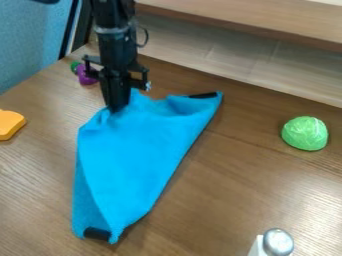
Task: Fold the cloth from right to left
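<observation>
My gripper hangs down at the upper left of the table, its tips right at the upper left edge of the blue cloth. The cloth spreads from there down to a narrow lower end, with a black patch at its bottom corner and another at its upper right corner. Small wrinkles run along its top edge beside the gripper, and a flap lies along its lower left side. The tips hold a pinch of the cloth.
A green, rounded object lies at the right, a yellow-orange one at the left edge. Behind the gripper is a purple item. A silver-topped shaker stands at the bottom right. A wooden ledge runs along the back.
</observation>
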